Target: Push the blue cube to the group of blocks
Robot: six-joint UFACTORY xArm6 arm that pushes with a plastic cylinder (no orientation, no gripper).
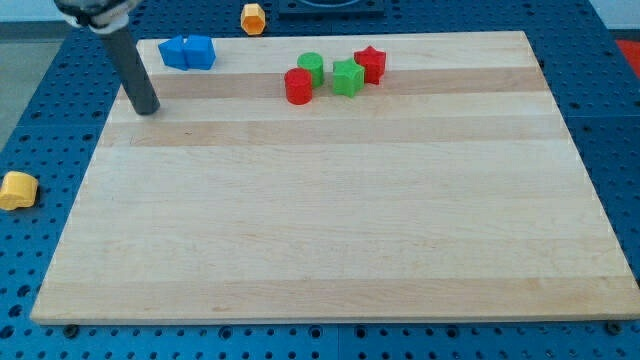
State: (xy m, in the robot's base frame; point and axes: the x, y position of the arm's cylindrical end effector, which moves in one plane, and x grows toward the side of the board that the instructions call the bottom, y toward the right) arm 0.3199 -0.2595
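Two blue blocks sit touching at the board's top left: a blue cube (201, 51) on the right and another blue block (175, 52) on its left. The group lies at the view's top centre: a red cylinder (298, 86), a green cylinder (310, 67), a green star-like block (347, 77) and a red star-like block (370, 64). My tip (147, 107) rests on the board below and to the left of the blue blocks, apart from them. The rod leans up towards the view's top left.
The wooden board (330, 220) lies on a blue perforated table. An orange hexagonal block (253, 17) sits off the board at the top. A yellow block (16, 189) sits off the board at the left.
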